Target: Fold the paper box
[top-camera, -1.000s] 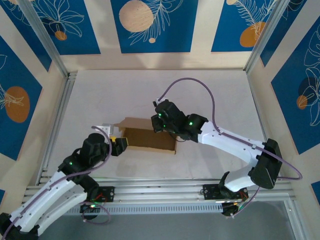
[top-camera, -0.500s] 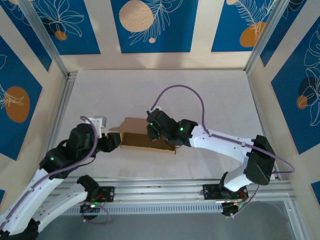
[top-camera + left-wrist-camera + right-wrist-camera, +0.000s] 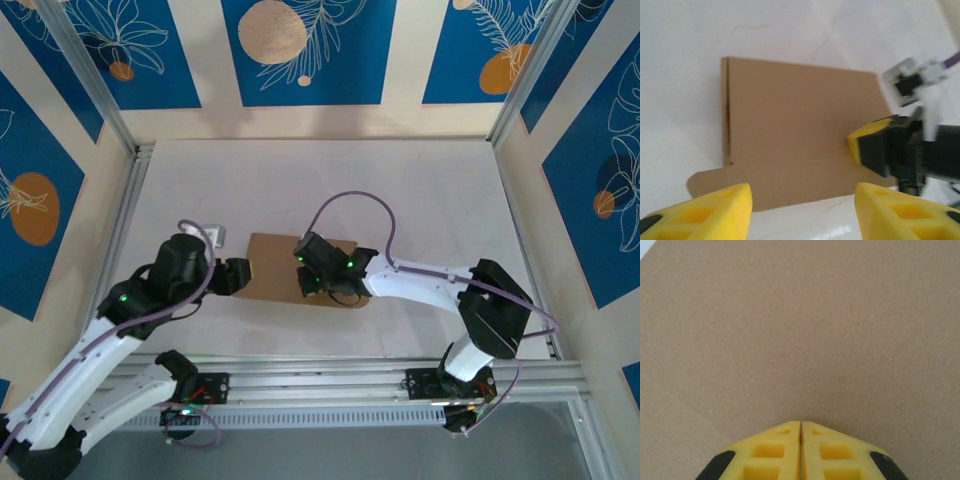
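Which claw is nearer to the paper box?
Right. The right claw, shut, rests on top of the paper box; the left claw stands open well above its left end.

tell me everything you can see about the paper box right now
The paper box is plain brown corrugated cardboard, lying flat and low near the middle of the white table. Its top is one smooth panel with a crease along one side, and a narrow flap strip sticks out past a corner. The shut right gripper sits on the top panel and seems to press it down. The open left gripper is well above its left end, clear of it.
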Controlling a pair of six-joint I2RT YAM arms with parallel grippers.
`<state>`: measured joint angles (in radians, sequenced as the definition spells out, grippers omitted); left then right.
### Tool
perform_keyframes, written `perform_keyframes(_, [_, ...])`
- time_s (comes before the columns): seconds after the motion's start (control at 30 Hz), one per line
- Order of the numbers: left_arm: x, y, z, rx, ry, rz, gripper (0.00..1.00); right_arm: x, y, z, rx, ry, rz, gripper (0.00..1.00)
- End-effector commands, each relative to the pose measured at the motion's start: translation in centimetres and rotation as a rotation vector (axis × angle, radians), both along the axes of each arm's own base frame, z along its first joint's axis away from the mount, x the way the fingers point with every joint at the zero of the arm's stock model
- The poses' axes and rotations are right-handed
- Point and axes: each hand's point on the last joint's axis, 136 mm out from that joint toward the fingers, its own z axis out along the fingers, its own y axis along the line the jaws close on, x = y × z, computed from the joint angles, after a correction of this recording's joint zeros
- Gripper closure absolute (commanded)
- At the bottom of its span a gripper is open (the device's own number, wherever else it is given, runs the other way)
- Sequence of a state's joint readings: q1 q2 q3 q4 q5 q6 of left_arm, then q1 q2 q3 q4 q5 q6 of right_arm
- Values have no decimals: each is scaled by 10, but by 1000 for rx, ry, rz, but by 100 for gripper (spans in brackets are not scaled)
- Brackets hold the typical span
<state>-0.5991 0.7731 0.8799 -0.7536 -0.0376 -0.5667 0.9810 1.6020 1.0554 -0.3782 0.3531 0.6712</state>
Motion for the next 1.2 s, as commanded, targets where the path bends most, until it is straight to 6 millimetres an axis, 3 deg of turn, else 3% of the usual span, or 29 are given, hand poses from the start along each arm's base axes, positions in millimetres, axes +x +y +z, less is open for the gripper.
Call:
perform_keyframes(0.0, [21,-1,-28,-59,47,36,44,-7,-8,-20,26,142,-31,88])
perform_keyframes(0.13, [40,7,-54,-139,102,108,44,-3,-12,-15,59,190,-16,87])
perform_keyframes(0.27, [49,11,-71,-132,107,148,37,3,-12,19,170,170,30,85])
perform_keyframes(0.37, [53,18,-83,-98,95,178,33,13,-31,42,203,114,-6,81])
perform_keyframes(0.47, [55,20,-89,-90,75,177,32,23,-57,48,199,101,-60,64])
perform_keyframes(0.63, [58,29,-109,-70,105,215,25,31,-96,36,235,152,-160,48])
perform_keyframes(0.8, [70,30,-122,-174,124,261,24,33,-110,23,262,190,-188,22])
perform_keyframes(1.0, [83,16,-138,-263,143,239,24,33,-107,5,395,299,-198,21])
perform_keyframes(1.17, [86,19,-150,-264,160,260,24,32,-105,-13,431,383,-198,21])
